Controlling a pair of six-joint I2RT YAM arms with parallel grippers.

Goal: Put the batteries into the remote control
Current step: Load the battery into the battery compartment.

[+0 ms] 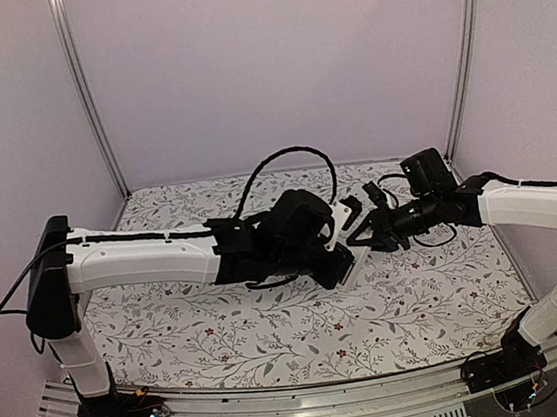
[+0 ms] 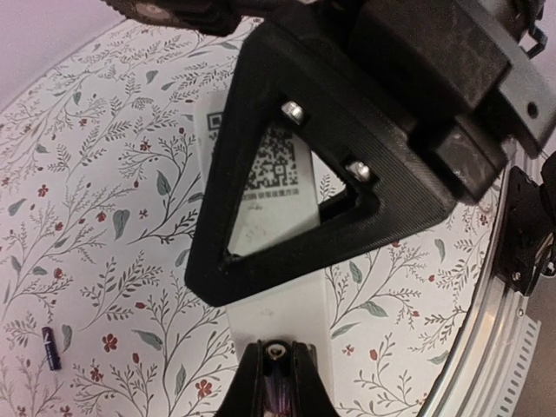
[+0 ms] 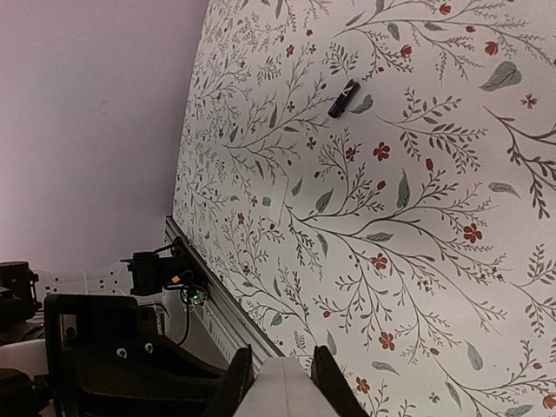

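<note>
In the left wrist view the white remote control (image 2: 280, 291) runs up the middle, with a QR label showing through the black triangular finger (image 2: 304, 187) of my right gripper. My left gripper (image 2: 278, 354) is shut on a dark battery (image 2: 277, 373), whose metal tip touches the remote's near end. A second battery (image 2: 50, 346) lies loose on the cloth; the right wrist view shows this battery (image 3: 344, 99) too. My right gripper (image 3: 280, 369) is shut on the remote control (image 3: 282, 393). From above, both grippers meet mid-table around the remote (image 1: 345, 254).
A floral cloth (image 1: 271, 320) covers the table. A metal rail (image 1: 311, 406) runs along the near edge. White walls and corner posts (image 1: 90, 99) close in the back and sides. The left arm's black body (image 3: 113, 365) sits close beside the right fingers.
</note>
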